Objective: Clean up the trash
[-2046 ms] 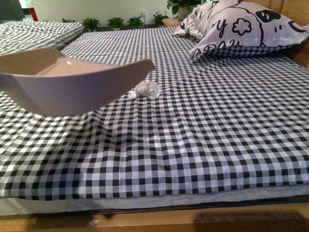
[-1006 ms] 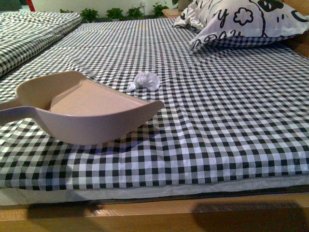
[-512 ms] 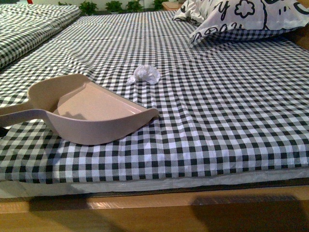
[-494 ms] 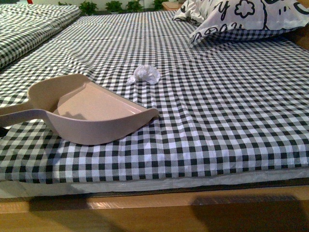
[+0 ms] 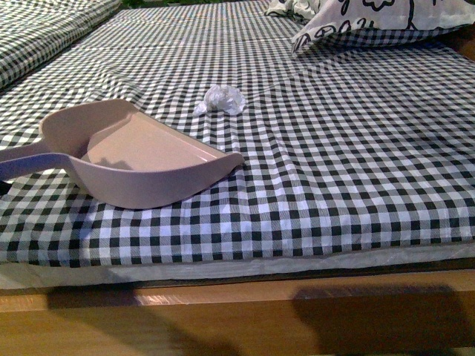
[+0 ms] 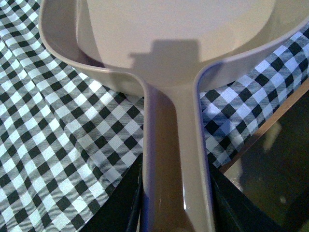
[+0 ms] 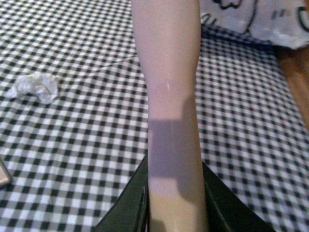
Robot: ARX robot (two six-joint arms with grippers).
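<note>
one dustpan (image 5: 141, 165), lower now, in left tool (image 6: 176, 195); one trash wad (image 5: 220, 99); one handle (image 7: 168, 87) in right tool (image 7: 175, 195)

Surface: a bed (image 5: 356, 170) under a black-and-white checked sheet, lightly wrinkled, filling most of the front view.
Pillow: a white pillow (image 5: 371, 18) with black printed drawings, lying at the bed's far right corner.
Frame: a light wooden rail (image 5: 223, 319) along the edge farthest from the pillow, with a white mattress strip (image 5: 59, 276) just above it.
Second spread: more checked bedding (image 5: 37, 30) far to the left of the pillow.
Side wood: a brown board (image 7: 294, 72) just beside the pillow.
Light: soft, with dim shadows on the rail.
</note>
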